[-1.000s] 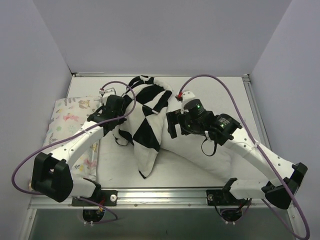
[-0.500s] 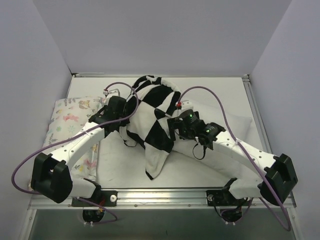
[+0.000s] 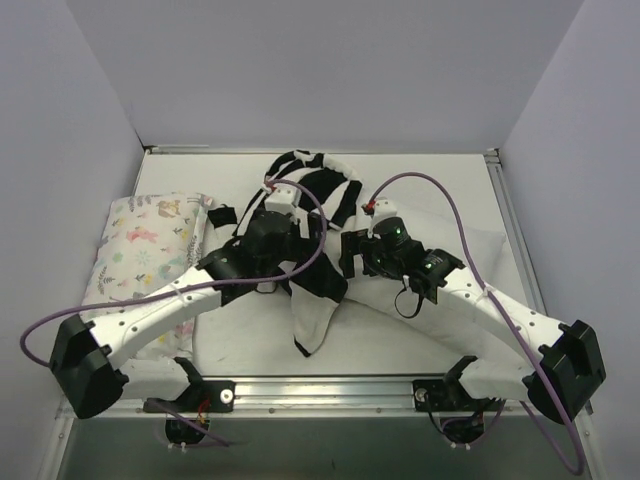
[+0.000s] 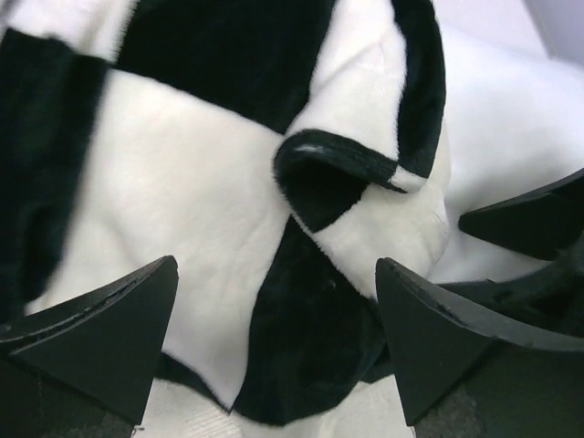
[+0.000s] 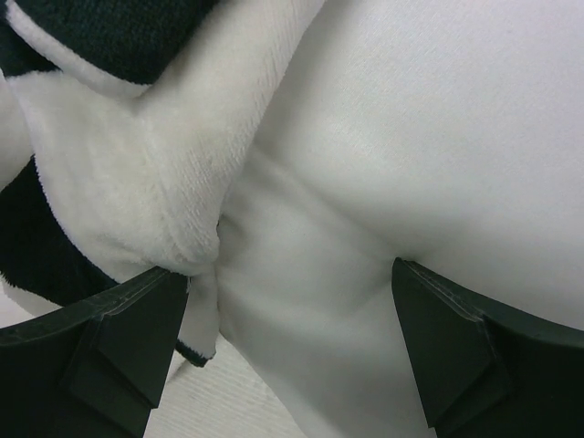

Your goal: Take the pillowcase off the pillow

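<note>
The black and white checkerboard pillowcase (image 3: 318, 300) lies bunched in a heap at the table's middle, draped over the left end of the plain white pillow (image 3: 478, 252). My left gripper (image 3: 295, 262) hovers over the heap. In the left wrist view the left gripper (image 4: 276, 265) is open, with the pillowcase (image 4: 210, 201) below and between its fingers but not pinched. My right gripper (image 3: 348, 255) is close beside it. In the right wrist view the right gripper (image 5: 290, 269) is open astride the bare pillow (image 5: 411, 137), with the pillowcase's edge (image 5: 137, 182) by its left finger.
A pastel floral pillow (image 3: 140, 240) lies along the left side of the table. The two wrists are very close together over the heap; the right gripper's fingers (image 4: 529, 219) show at the right of the left wrist view. Grey walls enclose the table.
My left gripper has opened and let go of the pillowcase, and the left arm has swung right over the heap. The pillowcase has slumped lower. The right arm has shifted slightly left.
</note>
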Robot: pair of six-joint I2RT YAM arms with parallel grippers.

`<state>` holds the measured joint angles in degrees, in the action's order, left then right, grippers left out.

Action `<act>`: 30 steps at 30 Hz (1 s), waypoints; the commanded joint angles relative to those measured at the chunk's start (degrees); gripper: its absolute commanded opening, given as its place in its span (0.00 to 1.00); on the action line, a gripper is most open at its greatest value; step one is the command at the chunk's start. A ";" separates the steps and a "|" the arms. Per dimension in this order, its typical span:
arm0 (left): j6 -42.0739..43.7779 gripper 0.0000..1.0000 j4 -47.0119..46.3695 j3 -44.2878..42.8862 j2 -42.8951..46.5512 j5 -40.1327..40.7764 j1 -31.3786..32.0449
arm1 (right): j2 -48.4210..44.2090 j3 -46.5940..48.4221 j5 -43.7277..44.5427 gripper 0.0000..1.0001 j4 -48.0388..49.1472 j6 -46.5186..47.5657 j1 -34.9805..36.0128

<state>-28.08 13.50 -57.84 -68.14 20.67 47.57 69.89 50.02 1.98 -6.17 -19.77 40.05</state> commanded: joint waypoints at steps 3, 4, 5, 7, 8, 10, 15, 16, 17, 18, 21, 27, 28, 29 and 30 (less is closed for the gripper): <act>0.48 0.98 -4.62 -4.98 -12.60 1.03 2.26 | 0.69 -0.71 -1.45 0.98 0.02 -1.85 -0.59; 0.04 0.95 -4.01 -5.61 -13.94 1.83 2.26 | 0.60 -0.71 -1.45 0.98 0.02 -1.94 -0.68; 0.04 0.91 -3.31 -6.13 -14.99 2.97 2.26 | 0.60 -0.80 -1.28 0.98 0.02 -2.03 -0.85; -3.27 0.69 2.98 -8.50 -17.02 11.18 1.91 | 0.25 -1.33 -0.92 0.98 -0.24 -1.85 -1.03; -4.78 0.36 5.11 -8.77 -17.03 13.67 1.39 | -0.01 -1.50 -0.66 0.98 -0.42 -1.68 -1.20; -7.51 0.15 7.50 -7.21 -15.01 16.41 -1.07 | -0.36 -1.24 0.48 0.98 -1.46 -0.98 -1.21; -8.49 0.00 9.98 -4.65 -11.49 17.40 -4.77 | -0.10 1.30 5.74 0.99 -4.63 2.45 0.80; -7.62 0.00 9.27 -4.38 -11.58 17.22 -4.77 | 0.85 2.96 7.50 0.99 -5.68 3.15 1.77; -7.52 0.00 9.53 -4.38 -11.84 17.39 -4.77 | 1.73 4.02 13.43 1.00 -6.65 3.77 3.18; -7.87 0.00 9.88 -4.38 -12.19 17.56 -4.77 | 2.79 5.34 16.10 1.00 -7.53 4.90 5.63; -8.92 0.00 10.15 -3.86 -12.02 16.61 -6.08 | 7.27 7.98 21.13 1.00 -9.82 5.18 7.23; -8.58 0.00 12.08 -2.37 -7.99 13.81 -16.35 | 10.44 4.92 23.16 1.00 -9.47 4.83 7.32; -7.97 0.00 11.12 -1.93 -7.28 11.09 -18.37 | 11.14 4.83 23.07 1.00 -9.21 5.44 7.06; -7.61 0.00 10.85 -1.83 -6.49 10.45 -20.39 | 12.02 5.00 22.72 1.00 -9.21 5.79 6.88; -7.09 0.00 10.59 -1.92 -6.39 10.01 -20.85 | 14.20 5.17 22.28 1.00 -9.03 6.06 6.79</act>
<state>-36.69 21.63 -60.40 -77.97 30.59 31.66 79.83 56.58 19.77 -10.81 -15.38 47.79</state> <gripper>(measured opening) 0.012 0.999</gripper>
